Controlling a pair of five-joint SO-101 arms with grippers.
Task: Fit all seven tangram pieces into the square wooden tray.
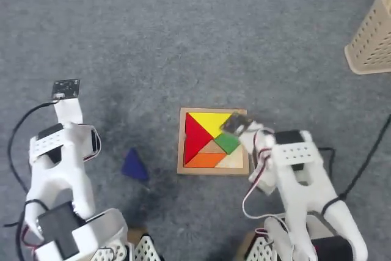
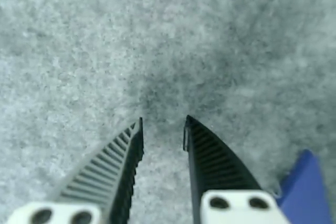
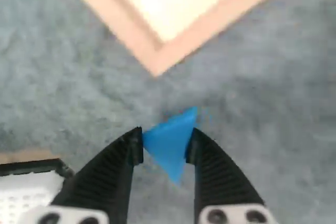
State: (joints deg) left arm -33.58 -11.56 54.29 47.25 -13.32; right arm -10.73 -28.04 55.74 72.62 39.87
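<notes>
A light blue triangle (image 3: 169, 142) is held in the right hand (image 3: 165, 132), just beside a corner of the tray (image 3: 157, 51), in which other pieces (image 1: 211, 123) are laid. The left hand (image 2: 163, 127) is narrowly open over the carpet (image 2: 79, 35), with a dark blue triangle (image 2: 304, 182) near it.

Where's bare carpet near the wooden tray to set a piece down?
Widest: the grey carpet beyond the square wooden tray, toward the beige perforated basket. A narrower strip lies between tray and dark blue triangle. Crowded: the tray's right side, by the right gripper.
</notes>
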